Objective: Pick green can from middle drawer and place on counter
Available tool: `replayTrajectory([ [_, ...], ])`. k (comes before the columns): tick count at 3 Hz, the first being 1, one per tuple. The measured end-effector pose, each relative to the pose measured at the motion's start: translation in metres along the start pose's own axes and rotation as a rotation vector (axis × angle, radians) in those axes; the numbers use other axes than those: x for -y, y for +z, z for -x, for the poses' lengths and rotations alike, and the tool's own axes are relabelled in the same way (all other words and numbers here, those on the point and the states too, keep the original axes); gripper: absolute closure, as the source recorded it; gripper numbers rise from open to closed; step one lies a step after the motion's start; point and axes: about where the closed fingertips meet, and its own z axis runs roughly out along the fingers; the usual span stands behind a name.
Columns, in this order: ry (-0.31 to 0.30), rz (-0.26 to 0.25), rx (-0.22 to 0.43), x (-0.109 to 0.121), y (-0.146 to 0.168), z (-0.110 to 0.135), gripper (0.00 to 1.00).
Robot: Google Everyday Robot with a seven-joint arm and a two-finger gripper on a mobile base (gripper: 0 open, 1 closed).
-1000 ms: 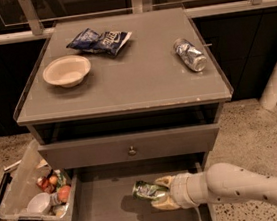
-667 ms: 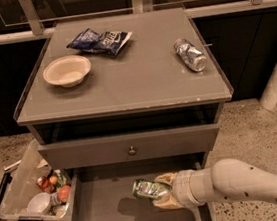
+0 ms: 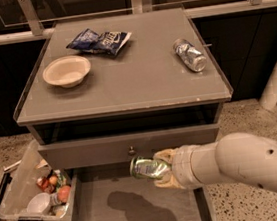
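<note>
My gripper (image 3: 162, 170) is shut on the green can (image 3: 148, 168), a shiny pale green-and-silver can held on its side. It hangs above the open middle drawer (image 3: 141, 213), in front of the grey drawer front with the knob (image 3: 131, 150). The can casts a shadow on the drawer's flat grey floor. My white arm reaches in from the lower right. The counter (image 3: 134, 77) lies above and behind, with its thin raised rim.
On the counter stand a white bowl (image 3: 66, 71), a blue snack bag (image 3: 99, 40) and a dented silver-and-blue can (image 3: 190, 55) lying on its side. A clear bin (image 3: 33, 196) of small items sits on the floor at the left.
My gripper has lifted the green can up from the drawer floor, and it now hangs level with the upper drawer front.
</note>
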Motion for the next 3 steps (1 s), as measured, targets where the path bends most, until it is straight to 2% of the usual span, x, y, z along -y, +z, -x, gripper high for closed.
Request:
replayTrajectory([
  [1, -0.058, -0.061, -0.037, 0.031, -0.042, 0.027, 1.0],
  [2, -0.058, -0.061, -0.037, 0.031, -0.042, 0.028, 1.0],
  [3, -0.096, -0.108, -0.047, 0.048, -0.064, 0.045, 1.0],
])
